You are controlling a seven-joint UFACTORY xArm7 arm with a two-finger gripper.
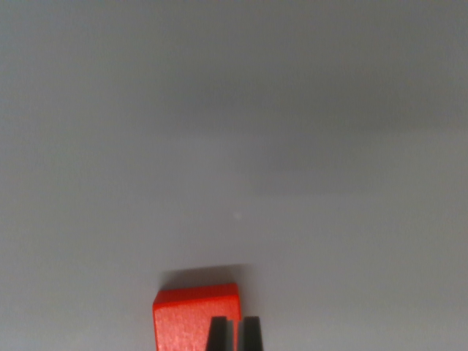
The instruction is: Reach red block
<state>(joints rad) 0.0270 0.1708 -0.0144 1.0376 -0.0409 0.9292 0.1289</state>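
While the wrist view is filled almost wholly by a plain, matte grey tabletop [234, 146], a small red block with a smooth, plastic-looking top [186, 322] is seen at the bottom edge, a little toward the wrist view's left of centre. Its lower part is cut off by the frame, and a soft shadow is cast on the tabletop just beyond its far edge. Two dark, pointed tips of the gripper [235, 335] are shown over the block's right-hand portion, set close together with only a thin slit between them. The jaws are thus nearly closed; whether the block is touched or gripped by them cannot be told.
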